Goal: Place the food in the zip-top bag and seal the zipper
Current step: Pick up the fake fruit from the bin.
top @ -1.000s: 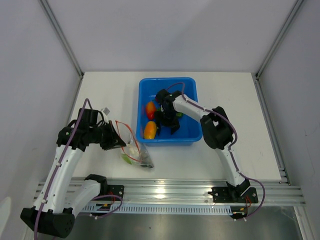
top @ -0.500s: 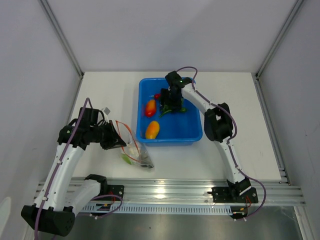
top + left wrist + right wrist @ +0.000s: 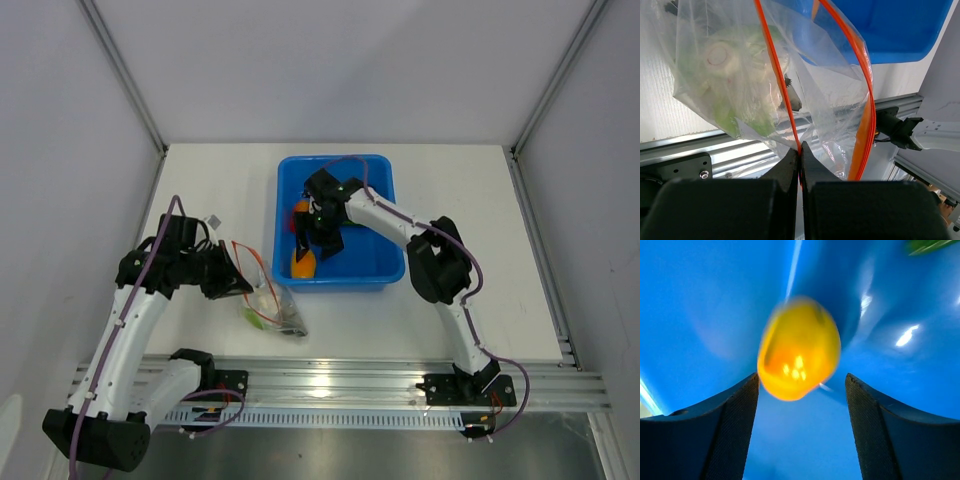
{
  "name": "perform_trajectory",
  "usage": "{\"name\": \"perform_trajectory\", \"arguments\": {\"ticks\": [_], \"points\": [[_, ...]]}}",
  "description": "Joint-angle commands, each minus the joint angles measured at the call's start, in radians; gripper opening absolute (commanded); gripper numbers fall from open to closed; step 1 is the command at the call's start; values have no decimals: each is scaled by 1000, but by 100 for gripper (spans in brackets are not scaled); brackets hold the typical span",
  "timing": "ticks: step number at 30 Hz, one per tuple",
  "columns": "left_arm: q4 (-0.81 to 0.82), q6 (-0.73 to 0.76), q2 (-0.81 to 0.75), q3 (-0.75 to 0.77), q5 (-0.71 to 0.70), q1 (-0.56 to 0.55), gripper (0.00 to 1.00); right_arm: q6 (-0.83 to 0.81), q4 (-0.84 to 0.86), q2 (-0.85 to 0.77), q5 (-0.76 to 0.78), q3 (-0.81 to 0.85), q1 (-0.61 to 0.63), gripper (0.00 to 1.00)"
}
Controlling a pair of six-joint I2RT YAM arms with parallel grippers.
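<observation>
The clear zip-top bag (image 3: 272,308) lies left of the blue bin, its mouth open. My left gripper (image 3: 240,284) is shut on one side of its orange-red zipper (image 3: 781,90), pinched at the fingertips (image 3: 800,150). The other zipper side (image 3: 867,115) curves away. White-green cauliflower (image 3: 725,55) and green food (image 3: 735,117) lie inside the bag. My right gripper (image 3: 318,240) is open in the bin, just above a yellow-orange piece (image 3: 303,263). In the right wrist view this piece (image 3: 799,347) sits between and just beyond the open fingers (image 3: 740,410). An orange-red piece (image 3: 300,210) shows behind the gripper.
The blue bin (image 3: 385,272) stands at the table's middle back, and its wall (image 3: 890,30) shows beyond the bag. A green piece (image 3: 927,244) lies deeper in the bin. The aluminium rail (image 3: 340,385) runs along the near edge.
My right gripper has swung from the bin's back to its front left, over the yellow-orange piece. The left gripper and the bag have not moved.
</observation>
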Motion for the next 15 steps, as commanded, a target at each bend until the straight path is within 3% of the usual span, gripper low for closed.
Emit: {"name": "perform_trajectory", "arguments": {"ticks": [1,15], "points": [[19,5,-3,30,19,11,1,-16,31,-70,-28,-60,13,72],[-19,2,-54,36,25,11,1,-10,143,-44,15,-131,33,77]]}}
